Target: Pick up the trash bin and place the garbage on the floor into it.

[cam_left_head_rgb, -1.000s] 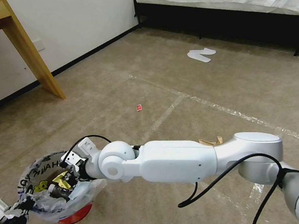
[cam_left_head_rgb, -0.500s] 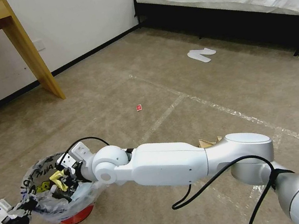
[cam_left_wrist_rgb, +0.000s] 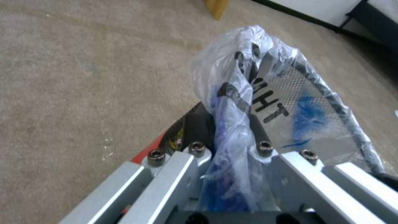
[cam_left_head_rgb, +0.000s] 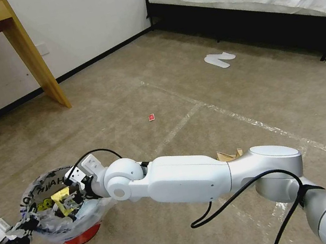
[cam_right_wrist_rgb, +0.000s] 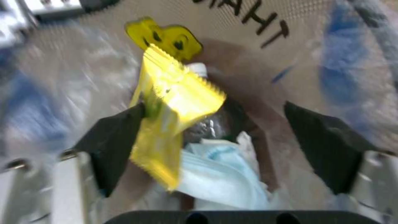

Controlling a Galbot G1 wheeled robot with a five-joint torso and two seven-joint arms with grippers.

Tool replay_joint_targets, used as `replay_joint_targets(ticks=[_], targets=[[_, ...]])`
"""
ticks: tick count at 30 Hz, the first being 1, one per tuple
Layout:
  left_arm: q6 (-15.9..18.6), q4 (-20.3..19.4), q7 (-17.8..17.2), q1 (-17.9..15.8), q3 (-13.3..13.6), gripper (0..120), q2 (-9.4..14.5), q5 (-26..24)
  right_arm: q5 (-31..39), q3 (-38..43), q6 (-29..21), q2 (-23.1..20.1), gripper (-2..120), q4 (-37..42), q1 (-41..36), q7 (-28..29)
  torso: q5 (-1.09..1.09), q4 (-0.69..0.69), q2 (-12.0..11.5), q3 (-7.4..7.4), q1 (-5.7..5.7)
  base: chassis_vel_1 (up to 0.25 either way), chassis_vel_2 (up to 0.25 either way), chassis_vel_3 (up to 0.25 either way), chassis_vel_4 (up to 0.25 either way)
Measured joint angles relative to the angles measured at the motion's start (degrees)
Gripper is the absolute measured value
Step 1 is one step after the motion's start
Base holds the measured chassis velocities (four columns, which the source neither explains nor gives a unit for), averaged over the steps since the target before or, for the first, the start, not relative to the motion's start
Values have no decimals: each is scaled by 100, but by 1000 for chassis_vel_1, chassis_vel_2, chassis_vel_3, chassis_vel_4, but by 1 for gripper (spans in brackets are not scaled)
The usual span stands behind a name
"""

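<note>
Right arm hides most of a brown bag (cam_left_head_rgb: pixel 228 155). Right gripper (cam_right_wrist_rgb: pixel 215 140) gapes over the bin (cam_left_head_rgb: pixel 64 217), yellow wrapper (cam_right_wrist_rgb: pixel 170 124) stuck to one finger. Left gripper (cam_left_wrist_rgb: pixel 232 155) pinches the liner, lower left.

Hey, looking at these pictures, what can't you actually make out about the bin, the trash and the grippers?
- Head view: the right arm hides most of the brown paper bag.
- Head view: the small red wrapper is too small to read.
- Right wrist view: blur hides whether the yellow wrapper has left the open right gripper.
- Left wrist view: plastic bag covers the left gripper's hold on the trash bin.
</note>
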Motion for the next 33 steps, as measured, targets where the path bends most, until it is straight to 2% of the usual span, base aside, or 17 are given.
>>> replay_joint_targets(ticks=[4, 6, 13, 15, 16, 18, 19, 21, 23, 27, 29, 31, 33], targets=[[-2, 0, 6, -2, 3, 5, -23, 3, -461, -83, -55, -56, 98, 13, 76, -113, 0, 0, 0, 0, 0, 0, 0, 0, 0], [-13, 0, 10, -10, 9, 5, -31, 8, -1142, -151, -42, -87, 100, 12, 135, -211, 0, -1, 0, 0, 0, 0, 0, 0, 0], [-15, 0, 17, -18, 25, 5, -40, 25, -2023, -189, 94, -101, 100, -27, 213, -526, 0, 0, 0, 0, 0, 0, 0, 0, 0], [-20, 8, 20, -24, 25, 5, -40, 29, -2441, -200, 312, -112, 100, -63, 256, -875, 0, 0, 0, 0, 0, 0, 0, 0, 0], [-20, 8, 20, -24, 25, 5, -40, 29, -2441, -200, 312, -112, 100, -63, 256, -875, 0, 0, 0, 0, 0, 0, 0, 0, 0], [-24, 9, 20, -25, 12, 5, -38, 24, -3006, -259, 592, -116, 100, -142, 288, -1222, 0, 0, 0, 0, 0, 0, 0, 0, 0], [-24, 9, 20, -25, 12, 5, -38, 24, -3006, -259, 592, -116, 100, -142, 288, -1222, 0, 0, 0, 0, 0, 0, 0, 0, 0], [-42, 23, 25, -25, -7, 5, -33, 20, -3635, -334, 894, -71, 100, -261, 299, -1506, 0, 0, 0, 0, 0, 0, 0, 0, 0], [-42, 24, 25, -26, -9, 5, -33, 18, -3829, -346, 950, -57, 100, -304, 301, -1556, -1, 0, 0, 0, 0, 0, 0, 0, 0], [-43, 24, 25, -37, -5, 5, -33, 15, -4484, -350, 1447, -60, 100, -488, 313, -1878, -1, 0, 0, 0, 0, 0, 0, 0, 0], [-43, 24, 25, -42, -4, 5, -33, 15, -4555, -349, 1606, -86, 100, -495, 313, -2025, -1, 0, 0, 0, 0, 0, 0, 0, 0], [-43, 41, 22, -55, -3, 5, -22, 15, -4237, -385, 1510, -140, 100, -348, 300, -1903, -1, 0, 0, 0, 0, 0, 0, 0, 0], [-42, 50, 19, -57, 0, 5, -21, 17, -4253, -392, 1559, -165, 100, -348, 268, -1924, -1, 0, 0, 0, 0, 0, 0, 0, 0]])
